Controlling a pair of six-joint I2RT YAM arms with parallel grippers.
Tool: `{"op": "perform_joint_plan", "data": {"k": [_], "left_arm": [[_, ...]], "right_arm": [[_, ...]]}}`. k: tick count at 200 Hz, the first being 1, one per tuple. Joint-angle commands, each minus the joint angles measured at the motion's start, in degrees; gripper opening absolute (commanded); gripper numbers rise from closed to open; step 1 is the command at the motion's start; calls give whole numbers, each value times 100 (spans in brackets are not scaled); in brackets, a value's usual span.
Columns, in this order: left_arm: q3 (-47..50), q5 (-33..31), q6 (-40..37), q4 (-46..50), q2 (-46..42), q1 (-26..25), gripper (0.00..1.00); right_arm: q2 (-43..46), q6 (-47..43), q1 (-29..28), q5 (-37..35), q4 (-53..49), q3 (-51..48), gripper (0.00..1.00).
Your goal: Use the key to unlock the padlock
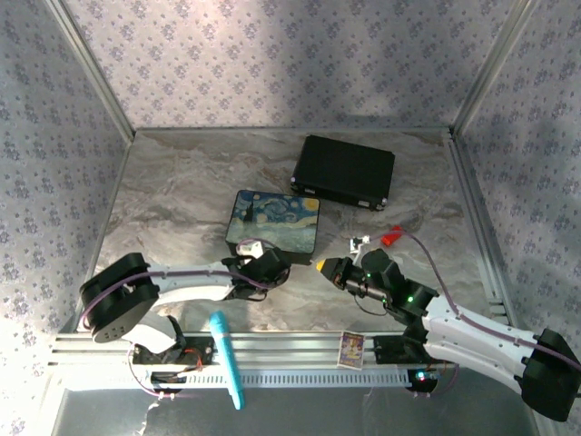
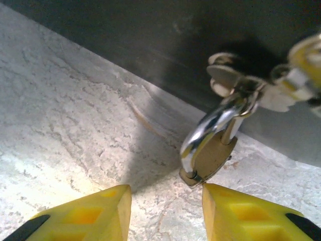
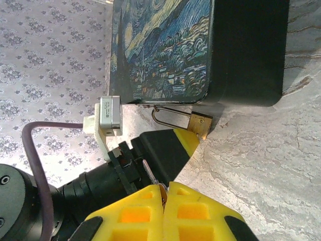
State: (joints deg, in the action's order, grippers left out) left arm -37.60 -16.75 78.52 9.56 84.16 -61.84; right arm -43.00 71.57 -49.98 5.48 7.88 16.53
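Left hand: jaws partway open with nothing between them. The yellow fingertips sit low over the tabletop, just short of the padlock.
Right hand: pressed shut. A thin pale sliver stands out of the seam, probably the key held edge-on, but it is too small to be sure.
Padlock: hangs by its silver shackle from the latch on the painted box's near wall. The brass body is tilted, with its lower corner at the tabletop.
Handling: probably light, rigid, smooth metal. It is free to swing on the shackle, so a key's push would likely turn it aside.
Hold: across the body's flat faces, leaving the lower end free. The keyhole is hidden.
Key: thin and stiff, so it could twist in the pinch.
Painted box: right behind the padlock.
Black case: farther back, apart from the box.
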Motion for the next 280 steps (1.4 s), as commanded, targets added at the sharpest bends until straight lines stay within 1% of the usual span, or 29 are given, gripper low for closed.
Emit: {"op": "perform_joint_plan", "data": {"k": [1, 21, 33, 47, 66, 75, 91, 98, 110, 120, 152, 169, 189, 203, 220, 252, 276, 280], "left_arm": [[140, -346, -273, -517, -197, -118, 47], [183, -425, -394, -954, -161, -153, 56], [46, -608, -294, -713, -63, -150, 59], [-61, -959, 173, -280, 70, -137, 63], [76, -1165, 490, -292, 125, -86, 62], [70, -1320, 633, -119, 125, -99, 61], [60, -1414, 460, -95, 189, -84, 59], [62, -1357, 361, -148, 235, -67, 57], [23, -1166, 189, -132, 306, -44, 46], [5, -1045, 113, -44, 305, -53, 41], [346, -559, 163, -349, 146, -73, 33], [353, -438, 85, -247, 99, -73, 33], [272, -445, -22, -109, 126, -95, 32], [287, -455, -54, -302, 209, -122, 32], [367, -516, -35, -673, 367, -157, 38], [390, -733, -38, -887, 642, -152, 38], [424, -803, -30, -915, 647, -152, 31], [421, -803, -30, -898, 619, -161, 29]], "right_arm": [[66, 67, -30, -152, -69, -83, 0], [65, 63, -34, -170, -93, -86, 0], [65, 67, -42, -177, -85, -98, 0], [73, 76, -48, -178, -91, -113, 0], [101, 86, -48, -187, -90, -113, 0], [112, 99, -51, -195, -102, -110, 0], [122, 97, -48, -212, -119, -123, 0], [126, 102, -55, -215, -120, -124, 0], [117, 81, -39, -227, -128, -118, 0], [117, 81, -30, -239, -142, -131, 0], [93, 97, -22, -251, -124, -176, 0], [60, 105, -12, -265, -77, -173, 0], [15, 99, -21, -253, -58, -166, 0], [-26, 103, -21, -259, -25, -168, 0], [-49, 111, -37, -264, 20, -168, 0], [-32, 129, -84, -287, -10, -176, 0], [1, 162, -117, -332, -21, -204, 0], [9, 159, -114, -341, -22, -199, 0]]}}
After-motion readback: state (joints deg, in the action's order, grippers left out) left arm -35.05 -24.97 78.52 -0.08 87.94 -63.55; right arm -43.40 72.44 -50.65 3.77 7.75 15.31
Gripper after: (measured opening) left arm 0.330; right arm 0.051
